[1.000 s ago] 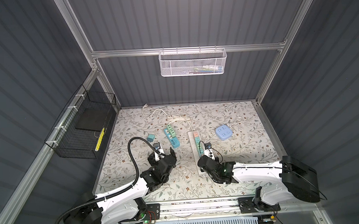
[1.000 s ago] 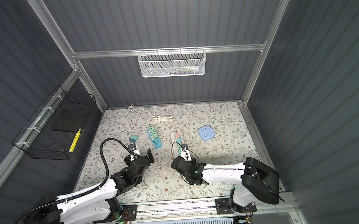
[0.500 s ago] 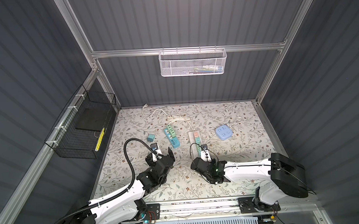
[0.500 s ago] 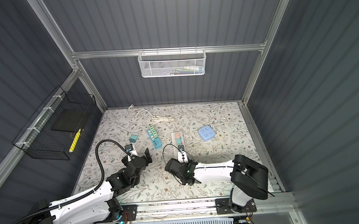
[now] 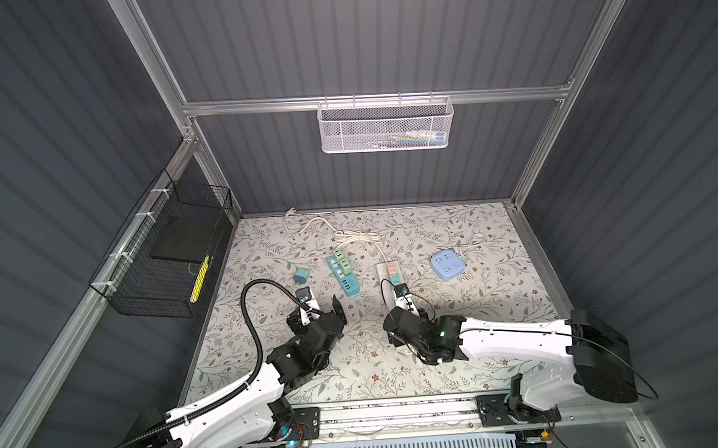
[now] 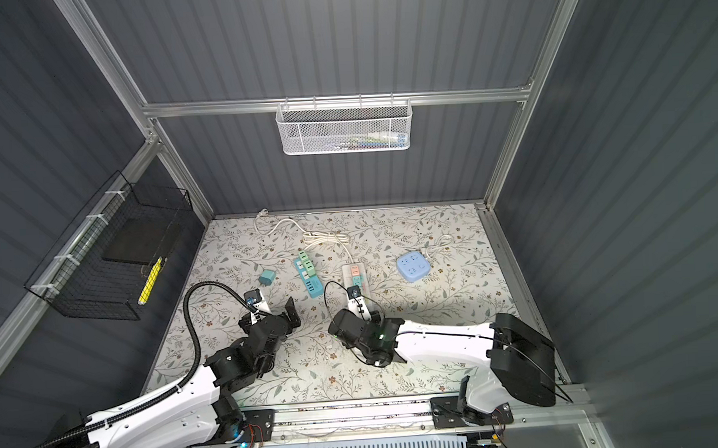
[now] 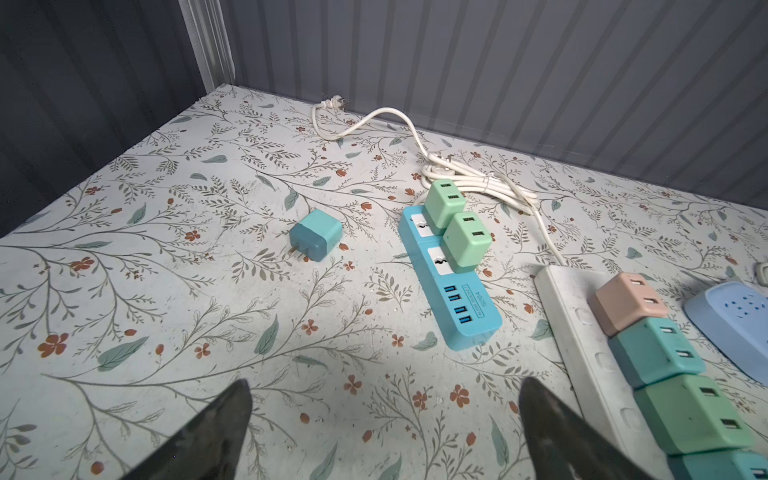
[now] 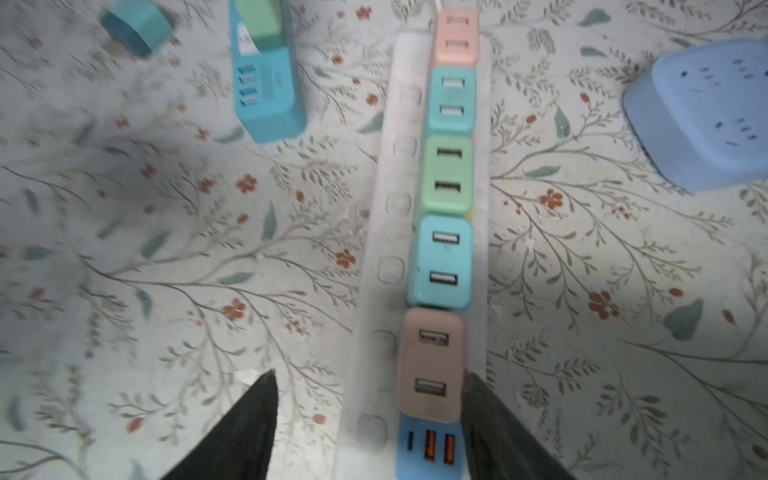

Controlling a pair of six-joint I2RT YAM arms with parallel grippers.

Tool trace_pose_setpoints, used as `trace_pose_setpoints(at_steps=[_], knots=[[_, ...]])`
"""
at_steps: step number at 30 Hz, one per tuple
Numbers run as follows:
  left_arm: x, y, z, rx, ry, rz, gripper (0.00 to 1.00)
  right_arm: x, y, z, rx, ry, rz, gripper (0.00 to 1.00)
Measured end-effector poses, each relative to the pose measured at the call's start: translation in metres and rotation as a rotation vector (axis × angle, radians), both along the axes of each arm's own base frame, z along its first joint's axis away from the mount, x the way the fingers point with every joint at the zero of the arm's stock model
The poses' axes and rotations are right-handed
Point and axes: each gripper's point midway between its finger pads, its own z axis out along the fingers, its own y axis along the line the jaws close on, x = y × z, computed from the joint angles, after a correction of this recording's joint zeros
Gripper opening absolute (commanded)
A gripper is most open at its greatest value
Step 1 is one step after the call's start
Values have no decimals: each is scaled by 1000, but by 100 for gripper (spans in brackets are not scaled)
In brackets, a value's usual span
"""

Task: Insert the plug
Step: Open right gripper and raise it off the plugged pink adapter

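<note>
A pink plug (image 8: 432, 365) sits in the near end socket of the white power strip (image 8: 395, 208), beside the strip's blue USB panel. My right gripper (image 8: 370, 376) is open and straddles that plug. One finger is close against the plug's side and the other hangs over the table beside the strip. In both top views the right gripper (image 5: 397, 321) (image 6: 345, 323) hides that end of the strip. A loose teal plug (image 7: 316, 235) (image 5: 301, 275) lies on the table. My left gripper (image 7: 385, 384) (image 5: 317, 314) is open and empty above bare table, well short of it.
Several more plugs fill the white strip (image 7: 582, 332) behind the pink one. A blue strip (image 7: 453, 299) carries two green plugs. A light-blue socket block (image 5: 446, 265) lies to the right. White cable (image 5: 349, 233) coils at the back. A wire basket (image 5: 163, 258) hangs left.
My right gripper was shut and now stands open around the pink plug, after shifting slightly left along the strip. The left arm has barely moved.
</note>
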Motion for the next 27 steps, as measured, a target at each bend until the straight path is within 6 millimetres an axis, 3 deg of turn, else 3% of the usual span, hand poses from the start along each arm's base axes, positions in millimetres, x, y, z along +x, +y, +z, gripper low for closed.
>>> trace_pose_setpoints(at_steps=[3,6,10,18,23,27], knots=[[-1,1,7,-13,-13,-1,100,10,-4,28,51,-35,-4,74],[-2,3,10,-21,-19,-1,100,20,-19,33,48,-35,-28,74],[-2,3,10,-21,-19,-1,100,25,-40,15,20,9,-53,73],[3,-5,0,41,18,-13,100,8,-62,-40,-57,128,-49,71],[8,-13,2,39,18,-26,100,10,-62,-38,-38,131,-57,72],[9,-16,3,36,13,-34,100,5,-64,-31,-19,139,-48,85]])
